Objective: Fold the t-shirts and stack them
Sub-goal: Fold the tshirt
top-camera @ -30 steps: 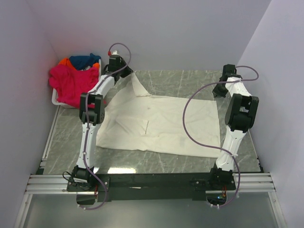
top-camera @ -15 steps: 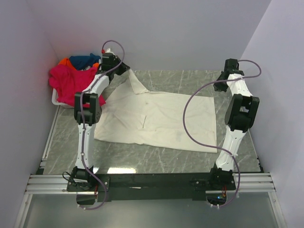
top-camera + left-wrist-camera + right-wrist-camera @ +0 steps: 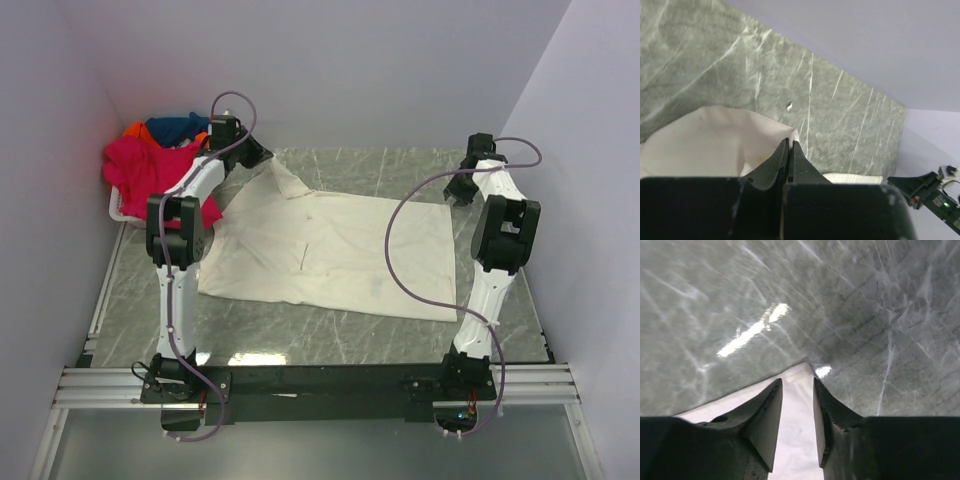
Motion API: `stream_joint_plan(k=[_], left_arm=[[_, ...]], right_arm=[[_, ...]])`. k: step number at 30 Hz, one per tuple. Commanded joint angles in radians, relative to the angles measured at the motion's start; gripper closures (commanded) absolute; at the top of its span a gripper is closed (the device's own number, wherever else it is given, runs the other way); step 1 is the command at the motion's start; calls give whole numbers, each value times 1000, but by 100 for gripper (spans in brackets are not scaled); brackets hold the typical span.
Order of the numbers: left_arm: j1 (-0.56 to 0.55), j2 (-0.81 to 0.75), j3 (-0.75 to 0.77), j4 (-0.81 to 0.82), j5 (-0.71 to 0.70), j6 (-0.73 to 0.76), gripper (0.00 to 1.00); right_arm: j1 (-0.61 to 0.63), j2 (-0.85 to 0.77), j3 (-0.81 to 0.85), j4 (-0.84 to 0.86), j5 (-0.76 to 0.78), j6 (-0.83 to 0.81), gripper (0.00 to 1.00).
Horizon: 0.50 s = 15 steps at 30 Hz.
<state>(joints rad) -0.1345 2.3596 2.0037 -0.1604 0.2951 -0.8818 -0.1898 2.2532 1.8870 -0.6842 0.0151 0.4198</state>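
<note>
The left claw (image 3: 790, 142) clenches the cream t-shirt (image 3: 340, 250); whether right claw (image 3: 797, 382) grips is unclear; marbled table (image 3: 380, 165), lilac walls (image 3: 350, 70).

Left gripper (image 3: 790, 145), jaws pressed together at lower centre, seemingly pinching the cream shirt (image 3: 705, 140); marble table (image 3: 840, 110) beyond.

Marbled grey-green table (image 3: 330, 335), white basket (image 3: 116, 212) in its far-left corner — pale lilac walls (image 3: 400, 60), metal rails (image 3: 100, 385) at near edge
</note>
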Motion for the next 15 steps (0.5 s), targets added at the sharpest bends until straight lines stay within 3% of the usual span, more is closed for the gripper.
stream_joint_plan(k=[1, 15], left_arm=[[-2, -94, -8, -27, 21, 6, 100], [-2, -118, 17, -76, 39, 30, 100]], right_arm=[[-2, 48, 44, -43, 45, -18, 61], [-2, 100, 107, -109, 55, -16, 61]])
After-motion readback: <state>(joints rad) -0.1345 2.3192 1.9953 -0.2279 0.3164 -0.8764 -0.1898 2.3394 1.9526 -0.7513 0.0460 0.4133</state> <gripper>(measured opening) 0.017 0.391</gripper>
